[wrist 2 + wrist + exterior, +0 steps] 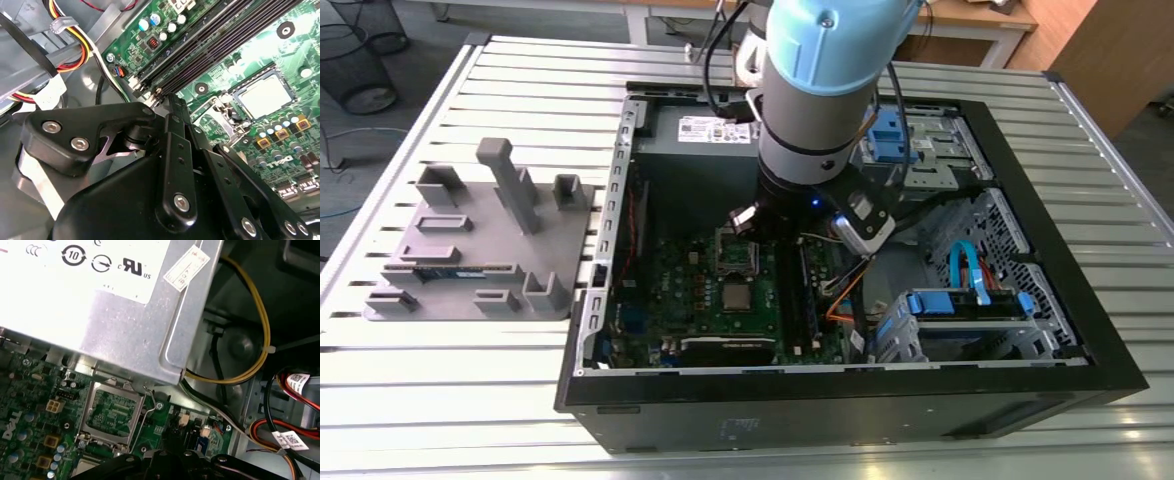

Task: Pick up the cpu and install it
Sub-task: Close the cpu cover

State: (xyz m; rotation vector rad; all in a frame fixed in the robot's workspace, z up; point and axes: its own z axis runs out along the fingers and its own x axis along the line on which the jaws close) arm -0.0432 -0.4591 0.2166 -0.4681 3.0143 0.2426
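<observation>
The cpu (738, 296) is a small silvery square lying flat in its socket on the green motherboard (707, 320), inside the open computer case. In the second wrist view the cpu (265, 95) sits framed by the socket. In the first wrist view only a corner of the cpu (87, 469) shows. The socket's metal load plate (112, 412) stands swung open beside the chip, toward the power supply. My gripper (758, 226) hangs over the motherboard by the ends of the memory slots, apart from the cpu. Its black linkage (175, 150) covers much of the second wrist view.
The grey power-supply box (100, 305) sits close by the gripper, with yellow and red cables (260, 340) beside it. Black memory slots (215, 45) run next to the socket. Drive bays with blue parts (961, 300) take up the case's right side. A grey holder tray (467, 250) lies on the slatted table.
</observation>
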